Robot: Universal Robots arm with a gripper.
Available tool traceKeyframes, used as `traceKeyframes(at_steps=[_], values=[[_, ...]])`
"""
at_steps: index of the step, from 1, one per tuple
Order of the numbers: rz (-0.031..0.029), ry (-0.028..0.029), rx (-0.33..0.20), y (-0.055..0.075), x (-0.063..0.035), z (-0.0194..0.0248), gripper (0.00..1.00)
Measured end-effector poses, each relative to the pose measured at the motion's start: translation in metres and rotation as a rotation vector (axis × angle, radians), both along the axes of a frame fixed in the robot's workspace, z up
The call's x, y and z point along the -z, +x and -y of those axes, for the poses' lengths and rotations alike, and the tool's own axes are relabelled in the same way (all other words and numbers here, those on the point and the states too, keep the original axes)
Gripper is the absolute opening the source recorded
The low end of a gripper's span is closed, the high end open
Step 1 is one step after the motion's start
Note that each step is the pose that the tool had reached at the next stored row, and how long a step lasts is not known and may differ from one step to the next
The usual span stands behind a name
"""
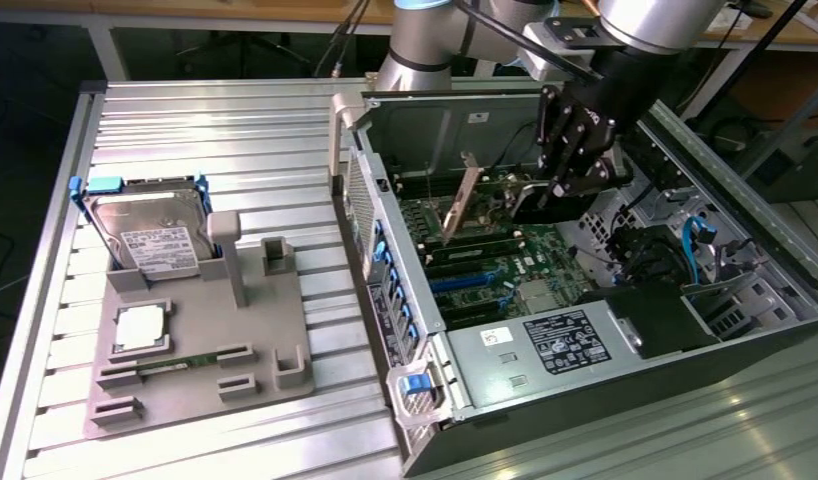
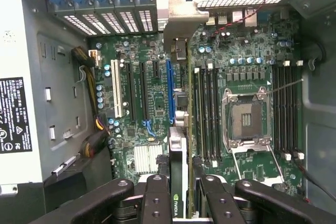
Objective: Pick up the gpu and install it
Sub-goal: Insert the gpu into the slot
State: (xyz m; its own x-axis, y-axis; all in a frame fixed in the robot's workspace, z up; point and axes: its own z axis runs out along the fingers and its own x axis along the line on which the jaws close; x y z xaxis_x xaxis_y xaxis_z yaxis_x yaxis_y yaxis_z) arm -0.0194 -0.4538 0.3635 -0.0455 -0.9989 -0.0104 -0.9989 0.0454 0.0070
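Observation:
My gripper (image 1: 553,192) reaches down into the open computer case (image 1: 382,330) and is shut on the gpu (image 1: 459,205). The card hangs edge-down over the green motherboard (image 1: 496,270), with its silver bracket toward the case's rear wall. In the wrist view the gpu (image 2: 178,166) appears edge-on between the black fingers (image 2: 156,200) of my gripper (image 2: 181,205), and its bracket (image 2: 178,22) reaches the slot openings in the rear wall. It runs parallel to the long blue expansion slot (image 2: 169,90) and close beside it. I cannot tell whether the card touches the board.
On the slatted table, a grey fixture plate (image 1: 196,350) at the exterior view's left holds a hard drive with blue rails (image 1: 149,235), a processor chip (image 1: 140,328) and a RAM stick (image 1: 182,362). Inside the case are the power supply (image 1: 549,345), the empty CPU socket (image 2: 247,119) and cables (image 2: 86,85).

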Motion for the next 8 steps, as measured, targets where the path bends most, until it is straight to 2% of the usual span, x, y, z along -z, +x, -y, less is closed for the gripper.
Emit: traceKeyframes(at_steps=[5,8], values=[[-0.0001,-0.0001,-0.026,-0.0006,0.0073,0.0011,0.27],[-0.0001,-0.0002,-0.027,-0.0006,0.0076,0.0011,0.27]])
